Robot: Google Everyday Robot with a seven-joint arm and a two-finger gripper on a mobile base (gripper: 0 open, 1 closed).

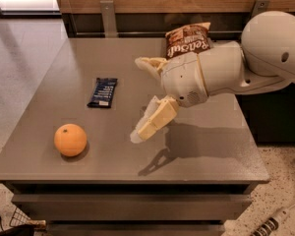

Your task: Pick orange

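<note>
The orange (70, 139) is round with a small dark stem dot on top. It sits on the grey table (113, 156) near the front left corner. My gripper (136, 99) hangs over the middle of the table, to the right of the orange and well apart from it. Its two cream fingers are spread wide, one pointing down-left (150, 123) and one up-left, with nothing between them. The big white arm comes in from the right.
A dark blue snack bar (102, 92) lies flat behind the orange, left of the gripper. A brown chip bag (188, 41) stands at the table's back edge, partly behind the arm. A wooden wall and metal brackets run behind the table.
</note>
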